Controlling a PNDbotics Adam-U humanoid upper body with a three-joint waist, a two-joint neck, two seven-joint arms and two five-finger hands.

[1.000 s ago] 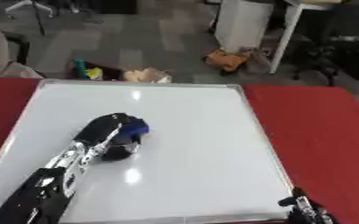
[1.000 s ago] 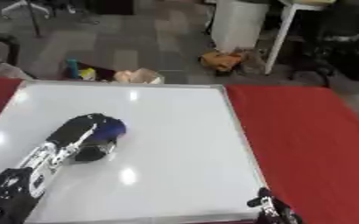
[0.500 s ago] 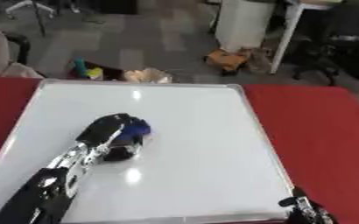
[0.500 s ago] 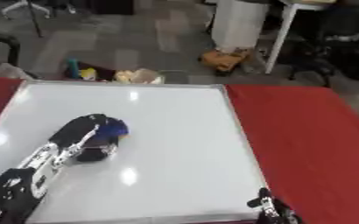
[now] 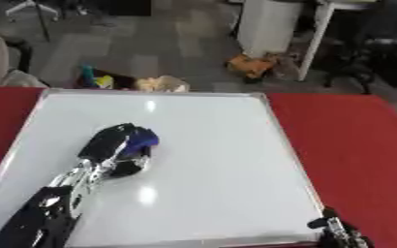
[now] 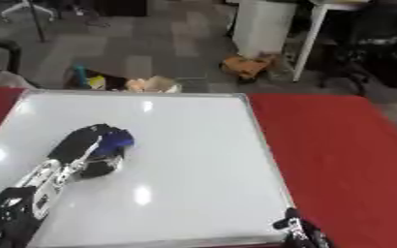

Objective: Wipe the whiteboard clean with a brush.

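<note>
the left hand [image 5: 110, 144] lies on the whiteboard [image 5: 210, 145], left of the board's middle, its fingers curled over a blue brush [image 5: 141, 142] that rests on the white surface. the whiteboard lies flat on a red table [image 5: 346, 140]. only the fingertips of the right hand [image 5: 337, 231] show at the lower right, just past the board's near corner; whether it is open or closed cannot be told.

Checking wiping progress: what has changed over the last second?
Hardly anything. The left hand stays curled over the blue brush at about the same spot on the whiteboard. The right hand stays at the lower right edge. The board shows no marks.
</note>
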